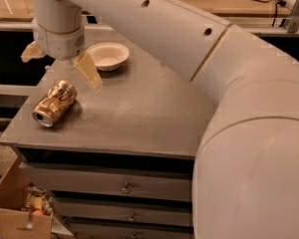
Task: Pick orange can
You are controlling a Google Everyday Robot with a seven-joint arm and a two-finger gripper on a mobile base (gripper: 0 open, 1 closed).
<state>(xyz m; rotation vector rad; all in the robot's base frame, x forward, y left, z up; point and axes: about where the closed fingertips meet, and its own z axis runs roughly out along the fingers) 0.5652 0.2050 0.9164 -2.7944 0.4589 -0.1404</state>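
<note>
One orange can [55, 102] on its side, left front part of desk [139, 108], silver end toward front-left edge. Hand [60, 69] hovers just behind and above can, fingers [88, 69] spread wide, holding nothing; nearer fingertip close to can, apart. White bowl [107, 55] further right, at back.

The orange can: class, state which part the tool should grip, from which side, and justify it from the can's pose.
I would grip the orange can across the middle of its round body, coming down from above. It lies on its side on the table, silver end toward the front-left, so its curved flanks are the free faces. The tool hangs open just above and behind it.
</note>
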